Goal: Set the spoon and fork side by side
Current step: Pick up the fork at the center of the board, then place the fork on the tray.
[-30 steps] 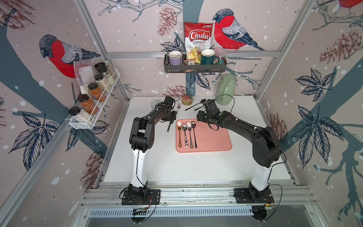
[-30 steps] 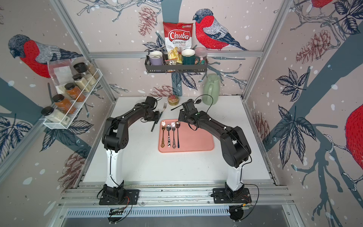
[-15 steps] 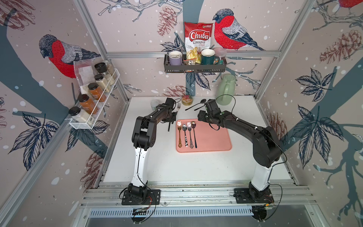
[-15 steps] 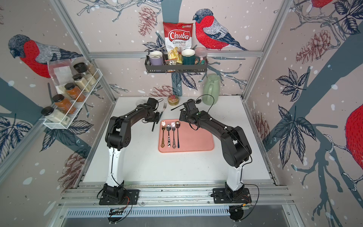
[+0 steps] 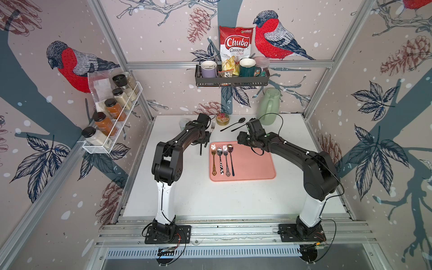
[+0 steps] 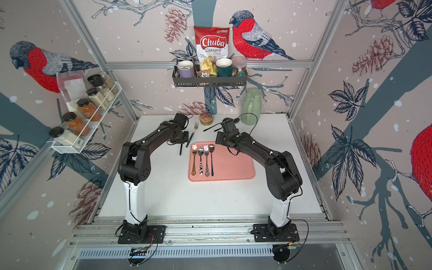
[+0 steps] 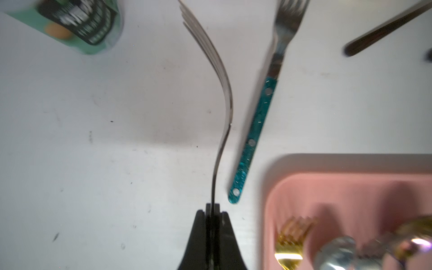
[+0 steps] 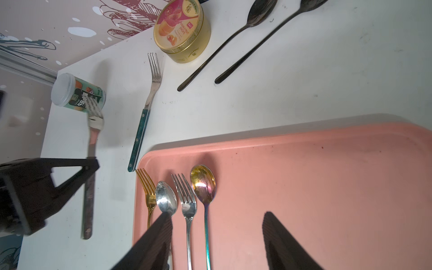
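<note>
Dark fork (image 7: pixel 223 102) is pinched by its handle in the left end effector (image 7: pixel 212 208), whose jaws are pressed together on it. In the left wrist view the fork is seen edge-on, with its tines curving away from the end effector. It is located over the white tabletop (image 5: pixel 187 191), to the left of the pink tray (image 5: pixel 252 163) and apart from the tray's edge. Whether the dark fork is clear of the tabletop cannot be told. A teal fork (image 7: pixel 254 131) is laid flat between the dark fork and the tray, with its handle end near the tray's back left corner and its tines directed toward the back wall. On the left part of the tray, four pieces are laid side by side with their heads toward the back: from left to right, a gold fork (image 8: pixel 148 191), a silver spoon (image 8: pixel 166 198), a silver fork (image 8: pixel 187 201) and an iridescent spoon (image 8: pixel 202 184). The right end effector (image 8: pixel 215 215) is held above the back left part of the tray, with its jaws spread and empty. Two black spoons (image 8: pixel 215 55) are laid aslant on the tabletop behind the tray, next to a round tin (image 8: pixel 181 32). A small cup (image 8: pixel 77 93) is standing upright at the back left, beyond the dark fork's tines.
</note>
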Tool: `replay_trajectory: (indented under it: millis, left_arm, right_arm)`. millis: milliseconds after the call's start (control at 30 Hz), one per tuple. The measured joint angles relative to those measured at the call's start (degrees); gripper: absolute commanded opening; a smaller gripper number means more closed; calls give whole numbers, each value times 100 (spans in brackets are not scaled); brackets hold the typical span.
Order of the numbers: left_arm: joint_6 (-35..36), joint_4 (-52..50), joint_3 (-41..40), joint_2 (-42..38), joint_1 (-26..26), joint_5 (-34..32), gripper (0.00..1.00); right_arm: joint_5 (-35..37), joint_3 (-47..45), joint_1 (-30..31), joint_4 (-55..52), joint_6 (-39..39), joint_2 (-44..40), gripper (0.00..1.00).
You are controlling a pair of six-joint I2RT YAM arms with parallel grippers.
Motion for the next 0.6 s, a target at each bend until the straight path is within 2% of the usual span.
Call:
replay_trajectory:
  millis: [133, 300, 433, 600]
  left_arm:
    - [-214, -181, -2, -542, -466, -284, 2]
    - [-654, -415, -4, -796, -1217, -525, 3]
    - [-1069, -407, 33, -632, -1788, -535, 2]
    - [-1541, -321, 275, -37, -2380, -509, 2]
  right_arm:
    - [-57, -363, -203, 149, 55, -332, 63]
    - [-210, -1029, -529, 376, 192, -914, 62]
    - [-337, -1637, -870, 581, 304, -1412, 61]
    - [-540, -2094, -1250, 697, 450, -1746, 59]
